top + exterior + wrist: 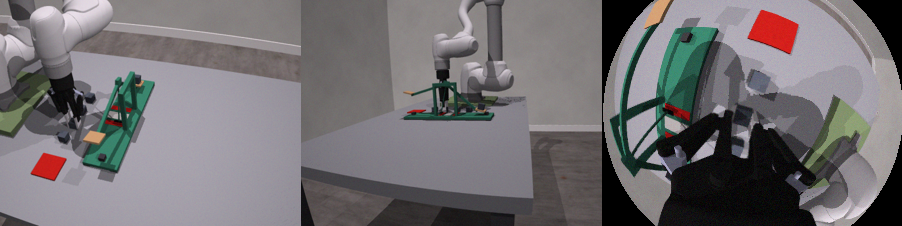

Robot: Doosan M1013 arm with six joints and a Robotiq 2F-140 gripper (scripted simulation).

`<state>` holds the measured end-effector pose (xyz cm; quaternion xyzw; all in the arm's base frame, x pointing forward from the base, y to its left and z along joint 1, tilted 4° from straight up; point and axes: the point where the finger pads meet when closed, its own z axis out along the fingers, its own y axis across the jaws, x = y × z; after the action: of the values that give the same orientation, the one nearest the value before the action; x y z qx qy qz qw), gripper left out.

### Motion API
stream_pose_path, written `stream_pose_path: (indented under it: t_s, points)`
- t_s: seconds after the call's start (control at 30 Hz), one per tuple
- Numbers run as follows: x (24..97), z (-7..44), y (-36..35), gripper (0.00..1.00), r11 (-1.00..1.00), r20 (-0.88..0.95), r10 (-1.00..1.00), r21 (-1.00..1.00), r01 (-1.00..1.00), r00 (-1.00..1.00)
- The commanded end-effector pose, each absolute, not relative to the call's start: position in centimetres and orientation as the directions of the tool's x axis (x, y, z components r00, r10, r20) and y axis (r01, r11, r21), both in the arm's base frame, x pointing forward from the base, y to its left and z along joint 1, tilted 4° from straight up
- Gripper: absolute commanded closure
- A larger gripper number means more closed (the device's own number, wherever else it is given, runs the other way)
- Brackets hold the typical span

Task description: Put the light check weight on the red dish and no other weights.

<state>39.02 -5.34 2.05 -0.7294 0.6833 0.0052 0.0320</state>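
Observation:
My gripper points down and is shut on a dark weight, which stands on the table. Other dark weights stand in a row with it: one towards the dish, one partly hidden behind the fingers, and one farther back. Another weight sits on the lowered pan of the balance. The other pan is raised and empty. The pointer hangs over a red field. The red dish lies flat and empty.
The balance's green base and its upright frame stand beside the row of weights. Small dark blocks sit on the base. A green slab lies under the robot's base.

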Motion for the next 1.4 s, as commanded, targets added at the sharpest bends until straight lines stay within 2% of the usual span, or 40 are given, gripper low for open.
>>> stream_pose_path:
  t_s: [0.0, 1.07, 1.37]
  points:
    - [39.0, 2.0, -5.3, 0.76, -0.064, -0.052, -0.996, -0.039, -0.997, 0.066]
    - [39.0, 2.1, -5.3, 0.76, -0.064, -0.052, -0.996, -0.039, -0.997, 0.066]
    - [38.9, 3.8, -5.4, 0.76, -0.064, -0.052, -0.996, -0.039, -0.997, 0.066]
